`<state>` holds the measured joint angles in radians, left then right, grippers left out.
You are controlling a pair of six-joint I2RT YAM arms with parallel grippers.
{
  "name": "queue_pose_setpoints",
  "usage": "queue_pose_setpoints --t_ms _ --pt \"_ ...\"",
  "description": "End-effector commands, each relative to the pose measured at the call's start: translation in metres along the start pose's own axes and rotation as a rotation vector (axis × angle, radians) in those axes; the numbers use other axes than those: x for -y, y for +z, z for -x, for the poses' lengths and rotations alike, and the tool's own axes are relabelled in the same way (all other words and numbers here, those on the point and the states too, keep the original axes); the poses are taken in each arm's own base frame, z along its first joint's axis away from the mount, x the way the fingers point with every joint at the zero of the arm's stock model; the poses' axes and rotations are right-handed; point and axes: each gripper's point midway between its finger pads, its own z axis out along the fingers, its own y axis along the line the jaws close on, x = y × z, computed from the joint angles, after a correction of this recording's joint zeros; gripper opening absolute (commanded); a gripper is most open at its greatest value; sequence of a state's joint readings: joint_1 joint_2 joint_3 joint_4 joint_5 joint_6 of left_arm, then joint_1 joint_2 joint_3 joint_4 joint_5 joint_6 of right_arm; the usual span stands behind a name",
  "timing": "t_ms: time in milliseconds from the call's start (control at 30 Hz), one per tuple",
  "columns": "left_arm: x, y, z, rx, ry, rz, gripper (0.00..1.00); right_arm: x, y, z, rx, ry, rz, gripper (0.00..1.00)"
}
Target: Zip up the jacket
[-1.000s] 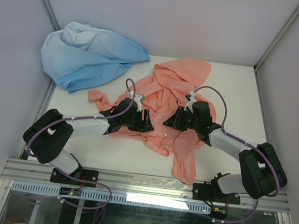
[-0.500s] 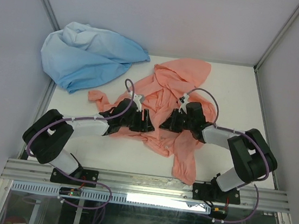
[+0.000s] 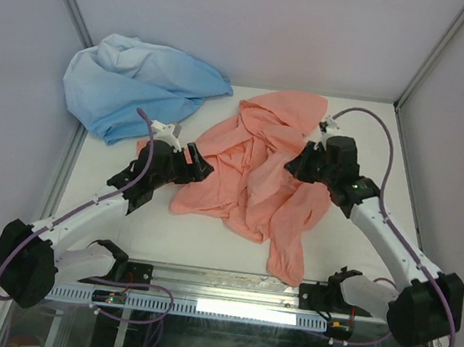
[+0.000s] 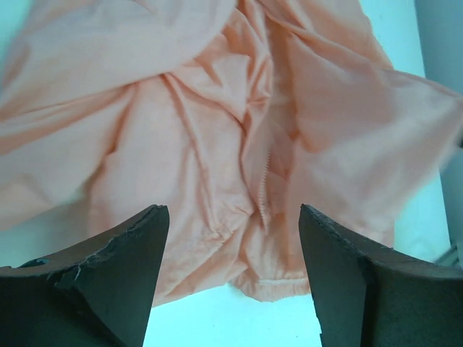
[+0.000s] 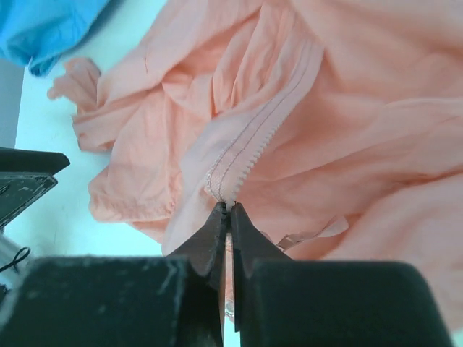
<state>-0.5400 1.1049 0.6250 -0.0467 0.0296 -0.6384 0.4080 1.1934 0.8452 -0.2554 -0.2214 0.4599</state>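
The white desk (image 3: 389,134) carries two garments. The jacket (image 3: 246,162) lies crumpled across its middle, front side up and spread open. Its hood (image 3: 286,108) points toward the far edge, and one long sleeve (image 3: 289,247) trails down toward the near edge on the right. Its other sleeve (image 3: 152,148) is bunched small at the left. A light blue garment (image 3: 133,85) is heaped in the far left corner, close to the jacket's left sleeve; whether the two touch is hard to tell.

The left arm (image 3: 83,214) reaches in from the near left to the jacket's left edge. The right arm (image 3: 389,235) reaches from the near right to the jacket's upper right part, beside the hood.

The left end effector (image 4: 230,215) is spread wide with nothing between its fingers. It faces the folded fabric, and in its wrist view the jacket's bottom hem lies just beyond its tips.

The right end effector (image 5: 230,210) is closed tight, its two fingers pressed together on the jacket's front edge. They pinch it right at the end of a run of zip teeth, and the fabric is drawn up taut from that grip.

The zip (image 5: 262,137) runs as a pale toothed tape diagonally away from the right fingers, its teeth unjoined. In the left wrist view a short toothed stretch shows among the folds near the hem.
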Motion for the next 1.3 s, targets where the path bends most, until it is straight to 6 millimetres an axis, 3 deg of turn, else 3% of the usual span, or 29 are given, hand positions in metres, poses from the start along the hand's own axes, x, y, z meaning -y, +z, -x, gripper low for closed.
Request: queue_pose_setpoints --t_ms 0,200,267,600,700,767,867,1033,1100,1133,1200,1267 --pt "-0.044 -0.009 0.006 0.037 -0.012 0.155 0.74 0.022 -0.058 0.028 0.088 -0.097 -0.200 0.00" --pt "-0.065 0.000 -0.011 -0.017 -0.036 0.212 0.75 0.045 -0.122 0.063 0.274 -0.116 -0.421 0.00" --pt "-0.071 0.004 -0.018 -0.031 -0.040 0.231 0.74 0.053 -0.134 0.068 0.308 -0.126 -0.471 0.00" --pt "-0.104 0.022 -0.039 -0.091 -0.024 0.346 0.70 0.051 -0.107 0.055 0.250 -0.141 -0.404 0.00" --pt "-0.110 0.028 -0.050 -0.119 -0.027 0.350 0.56 0.054 -0.103 0.058 0.255 -0.143 -0.418 0.00" --pt "-0.114 0.030 -0.053 -0.128 -0.028 0.361 0.32 0.059 -0.102 0.060 0.257 -0.146 -0.439 0.00" --pt "-0.119 0.020 -0.040 -0.084 -0.042 0.394 0.00 0.069 -0.103 0.064 0.263 -0.145 -0.490 0.00" --pt "-0.135 -0.032 0.010 0.173 -0.124 0.556 0.00 0.085 -0.115 0.077 0.292 -0.136 -0.584 0.00" --pt "-0.143 -0.054 0.020 0.258 -0.160 0.614 0.01 0.086 -0.118 0.080 0.300 -0.140 -0.592 0.00" --pt "-0.146 -0.065 0.027 0.306 -0.180 0.639 0.05 0.086 -0.118 0.081 0.302 -0.141 -0.591 0.00" --pt "-0.151 -0.077 0.027 0.337 -0.204 0.668 0.30 0.085 -0.116 0.079 0.297 -0.143 -0.579 0.00" --pt "-0.148 -0.083 0.030 0.350 -0.198 0.656 0.43 0.080 -0.111 0.075 0.281 -0.145 -0.539 0.00"
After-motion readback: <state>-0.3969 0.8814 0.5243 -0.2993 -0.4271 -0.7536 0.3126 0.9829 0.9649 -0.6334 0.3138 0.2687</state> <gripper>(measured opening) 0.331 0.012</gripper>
